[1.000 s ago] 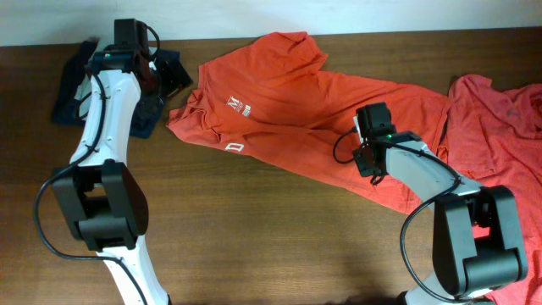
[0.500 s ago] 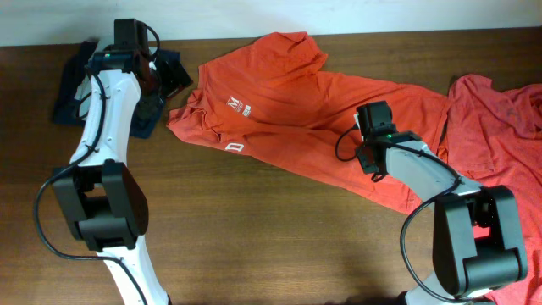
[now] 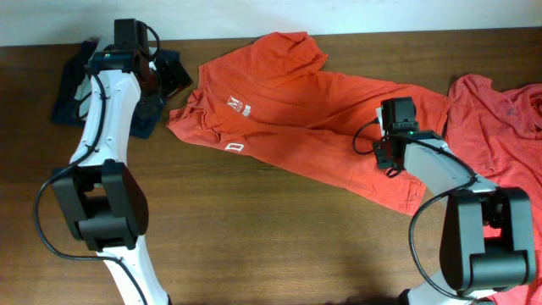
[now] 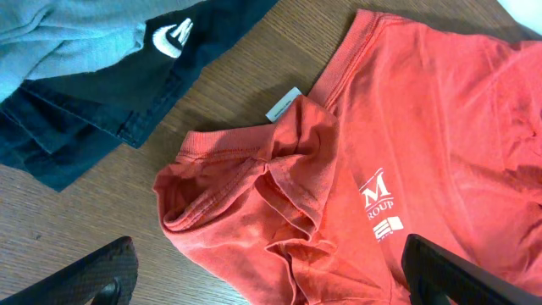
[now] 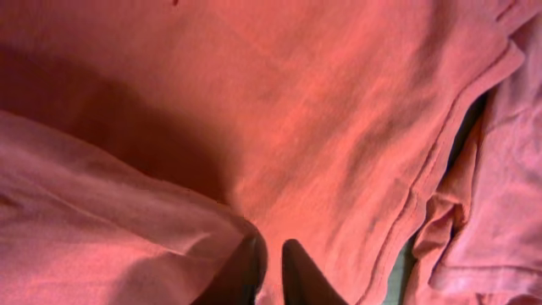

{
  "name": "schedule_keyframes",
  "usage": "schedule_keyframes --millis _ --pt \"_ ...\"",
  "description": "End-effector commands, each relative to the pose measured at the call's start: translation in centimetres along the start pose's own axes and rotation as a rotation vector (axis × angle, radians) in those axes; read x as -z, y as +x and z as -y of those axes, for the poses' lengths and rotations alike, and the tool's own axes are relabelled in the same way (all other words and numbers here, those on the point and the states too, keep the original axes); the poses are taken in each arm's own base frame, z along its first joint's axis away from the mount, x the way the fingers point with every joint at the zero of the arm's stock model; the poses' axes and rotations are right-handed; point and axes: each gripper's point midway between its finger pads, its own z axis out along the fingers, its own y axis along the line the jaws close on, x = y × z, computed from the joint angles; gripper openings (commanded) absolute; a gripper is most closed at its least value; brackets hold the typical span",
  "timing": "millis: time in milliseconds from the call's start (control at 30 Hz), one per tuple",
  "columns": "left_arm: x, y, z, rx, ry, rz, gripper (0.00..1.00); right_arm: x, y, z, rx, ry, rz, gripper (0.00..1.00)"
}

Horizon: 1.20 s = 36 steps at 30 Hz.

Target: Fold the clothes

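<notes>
At upper left the left gripper (image 4: 267,258) is hovering, jaws released, near the bunched collar end of the orange-red T-shirt (image 3: 288,110), which is lying diagonally across the tabletop (image 3: 254,220) toward lower right, where the right gripper (image 5: 273,258) is just above its fabric.

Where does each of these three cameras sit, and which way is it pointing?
Overhead: above the table, looking straight down; left arm, right arm and orange T-shirt show.
Left wrist: on the left arm, facing down at the shirt's collar and logo; open left fingers at the bottom corners.
Right wrist: close above orange cloth; right fingers slightly apart.
Shared: overhead and left wrist both show the logo.
</notes>
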Motion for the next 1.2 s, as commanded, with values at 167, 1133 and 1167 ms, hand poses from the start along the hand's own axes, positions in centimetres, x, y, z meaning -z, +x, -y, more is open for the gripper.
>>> schedule_keyframes --millis 167,1133,1167 --pt "-0.4 0.4 0.1 0.005 0.004 -0.014 0.99 -0.3 -3.1 3.1 -0.094 0.052 0.121 0.30" --pt "-0.4 0.4 0.1 0.005 0.004 -0.014 0.99 4.4 0.4 -5.1 -0.230 -0.414 -0.162 0.04" --pt "-0.4 0.4 0.1 0.005 0.004 -0.014 0.99 4.2 0.7 -5.2 -0.230 -0.414 -0.165 0.04"
